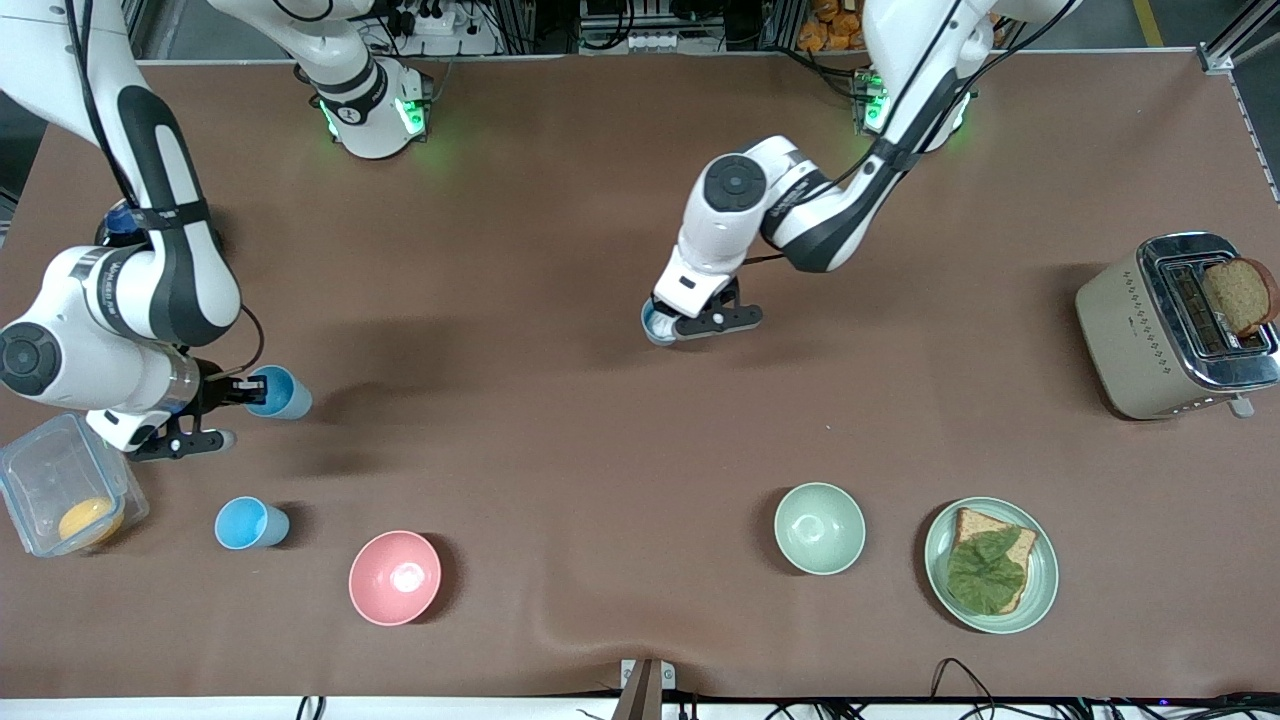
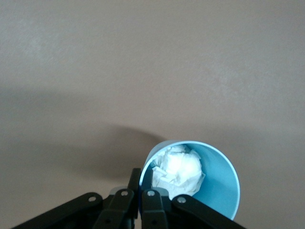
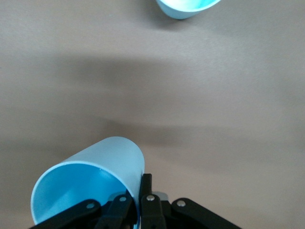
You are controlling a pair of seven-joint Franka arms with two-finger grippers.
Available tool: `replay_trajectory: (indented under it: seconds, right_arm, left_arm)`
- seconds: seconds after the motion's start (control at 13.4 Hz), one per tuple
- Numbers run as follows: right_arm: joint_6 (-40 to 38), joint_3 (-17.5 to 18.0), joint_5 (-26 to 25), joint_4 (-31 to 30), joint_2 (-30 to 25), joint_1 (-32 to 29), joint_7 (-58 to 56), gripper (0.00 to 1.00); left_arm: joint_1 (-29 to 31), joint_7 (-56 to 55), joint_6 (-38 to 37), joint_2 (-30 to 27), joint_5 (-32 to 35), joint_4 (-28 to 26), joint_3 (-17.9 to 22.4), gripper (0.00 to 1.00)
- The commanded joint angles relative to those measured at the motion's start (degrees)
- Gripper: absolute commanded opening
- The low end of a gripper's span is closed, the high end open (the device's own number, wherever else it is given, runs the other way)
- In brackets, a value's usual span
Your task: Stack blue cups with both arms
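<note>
Brown worktop [image 1: 560,420] held scene. Right end effector [image 1: 232,392] pinched rim of empty blue cup [image 1: 280,392], carried tilted over right arm's end. Left end effector [image 1: 690,318] clenched rim of paper-stuffed cup [image 2: 195,179] mid-worktop. You needed wad out before nesting. Third cup [image 1: 250,523] stood beside pink bowl [image 1: 394,577]; food container [image 1: 65,497] crowded right arm.

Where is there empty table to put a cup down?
Bare brown table lies between the pink bowl and the pale green bowl, and between both arms. It is crowded near the plastic box, where the right gripper holds a blue cup.
</note>
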Motion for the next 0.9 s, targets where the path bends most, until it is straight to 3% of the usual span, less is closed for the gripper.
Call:
replay_trajectory:
  seconds: [0.0, 0.45, 0.6, 0.82]
  right_arm:
    - [-4.9, -0.1, 0.6, 1.7, -2.2, 5.1, 9.7, 0.0]
    - [-11.7, -0.1, 4.0, 4.9, -3.4, 18.8, 34.9, 0.0]
    - [-15.4, -0.1, 6.3, 4.5, -4.9, 20.0, 35.3, 0.0]
    - [-17.1, -0.2, 9.6, 4.3, -5.6, 21.6, 35.7, 0.0]
  left_arm:
    - [-3.5, -5.6, -0.2, 6.8, 6.1, 8.0, 0.6, 0.0]
    - [-7.1, -5.8, -0.2, 12.0, 7.3, 15.3, 1.7, 0.0]
    - [-6.2, -5.6, -0.7, 10.9, 7.9, 15.3, 2.3, 0.99]
    - [-5.4, -5.2, -8.1, 6.2, 8.0, 15.3, 3.2, 1.0]
